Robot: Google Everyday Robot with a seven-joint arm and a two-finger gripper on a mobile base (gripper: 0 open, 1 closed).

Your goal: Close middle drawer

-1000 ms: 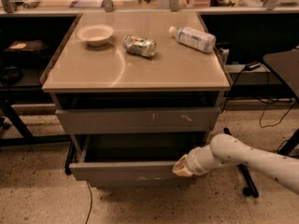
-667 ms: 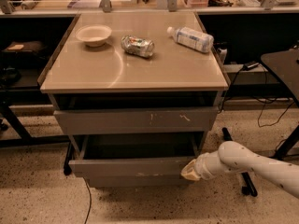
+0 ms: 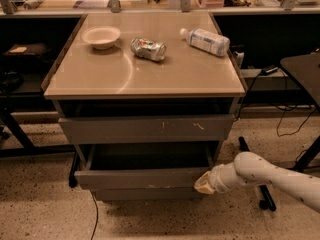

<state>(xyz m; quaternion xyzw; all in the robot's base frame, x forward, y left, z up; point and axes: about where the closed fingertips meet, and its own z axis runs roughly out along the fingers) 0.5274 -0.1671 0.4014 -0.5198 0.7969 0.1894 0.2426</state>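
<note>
The middle drawer (image 3: 142,178) is a wide plain grey drawer pulled part way out of the cabinet, its dark box open on top. Above it sits the grey drawer front with pale scratch marks (image 3: 145,128). A narrower plain grey panel (image 3: 145,193) shows below it. My gripper (image 3: 202,184), on a white arm coming in from the right, is at the right end of the middle drawer's front panel, touching or nearly touching it.
On the cabinet's tan top (image 3: 175,76) lie a white bowl (image 3: 101,36), a crushed can (image 3: 148,48) and a plastic bottle on its side (image 3: 206,40). A black chair base (image 3: 265,199) stands at the right. A cable (image 3: 93,215) runs on the speckled floor.
The view of the cabinet is nearly unchanged. My gripper has stayed at the right end of the middle drawer's front, and the drawer looks pushed in a little.
</note>
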